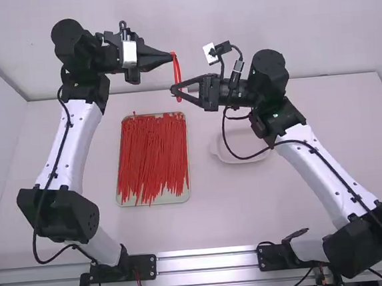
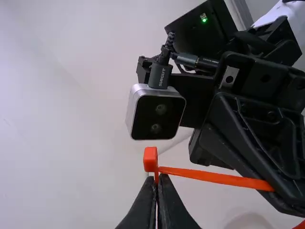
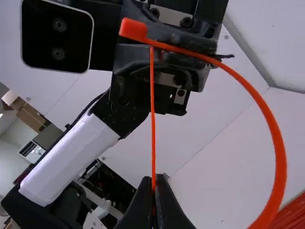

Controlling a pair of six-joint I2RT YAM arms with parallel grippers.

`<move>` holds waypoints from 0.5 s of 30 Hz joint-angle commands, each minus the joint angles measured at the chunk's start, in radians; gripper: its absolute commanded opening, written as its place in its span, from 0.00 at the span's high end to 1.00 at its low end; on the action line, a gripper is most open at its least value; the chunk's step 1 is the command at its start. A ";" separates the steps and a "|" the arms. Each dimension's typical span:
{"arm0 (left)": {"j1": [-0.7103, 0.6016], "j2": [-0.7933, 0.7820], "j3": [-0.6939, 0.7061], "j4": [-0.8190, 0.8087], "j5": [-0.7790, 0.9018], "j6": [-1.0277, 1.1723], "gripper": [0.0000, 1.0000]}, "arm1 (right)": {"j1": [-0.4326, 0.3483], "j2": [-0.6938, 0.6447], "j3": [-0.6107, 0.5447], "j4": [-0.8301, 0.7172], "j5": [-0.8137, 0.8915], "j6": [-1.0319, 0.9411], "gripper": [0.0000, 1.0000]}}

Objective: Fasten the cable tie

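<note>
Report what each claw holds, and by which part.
Both hold one red cable tie: the left claw pinches it just under its head, and the right claw pinches the strap farther along.

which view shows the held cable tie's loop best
Right wrist view: the cable tie sweeps in a wide arc from its head. The left wrist view shows the head and a straight stretch; the high view, a small red strip.

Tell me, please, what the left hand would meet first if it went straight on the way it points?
Most likely the silver camera on the right arm, just beyond the red plastic cable tie that the left hand grips; depth is uncertain.
</note>
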 commanded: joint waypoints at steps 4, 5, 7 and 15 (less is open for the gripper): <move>0.003 -0.004 -0.001 -0.003 0.006 0.037 0.98 | 0.005 -0.013 -0.006 0.018 0.000 -0.014 1.00; 0.003 -0.004 -0.001 -0.004 0.003 0.037 0.98 | 0.005 -0.013 -0.006 0.018 0.000 -0.022 1.00; 0.003 -0.004 -0.001 -0.001 0.006 0.036 0.98 | 0.005 -0.013 -0.006 0.019 0.000 -0.021 1.00; 0.000 -0.004 -0.001 -0.004 0.006 0.036 0.98 | 0.005 -0.013 -0.006 0.019 0.009 -0.021 1.00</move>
